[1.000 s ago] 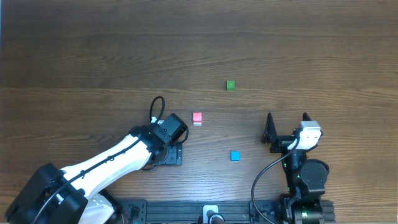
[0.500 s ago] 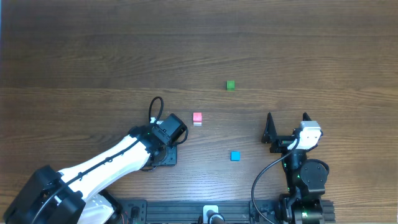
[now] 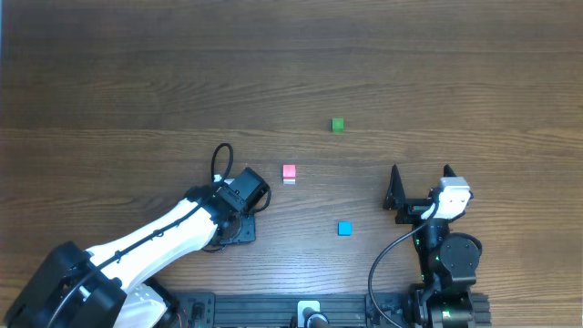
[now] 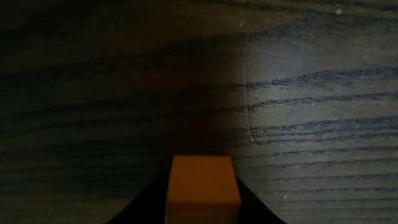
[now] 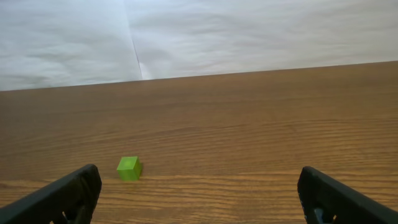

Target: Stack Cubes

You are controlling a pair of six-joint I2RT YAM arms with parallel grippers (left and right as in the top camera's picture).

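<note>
An orange cube (image 4: 202,186) sits between the dark fingers (image 4: 144,205) of my left gripper (image 4: 202,214), which is shut on it just above the wood. From above, that left gripper (image 3: 239,228) is at the lower middle-left, left of and nearer than a pink cube (image 3: 289,171). A blue cube (image 3: 343,228) lies to its right and a green cube (image 3: 338,125) farther back. My right gripper (image 3: 420,173) stands open with nothing in it, right of the blue cube. In the right wrist view the green cube (image 5: 129,168) lies ahead of the right gripper (image 5: 199,202).
The dark wooden table (image 3: 137,82) stretches bare to the back and both sides. A white strip (image 3: 289,181) shows just under the pink cube. A pale wall (image 5: 249,37) rises behind the table's far edge.
My left gripper has shifted a little to the left with the orange cube in it. The right arm and the loose cubes have not moved.
</note>
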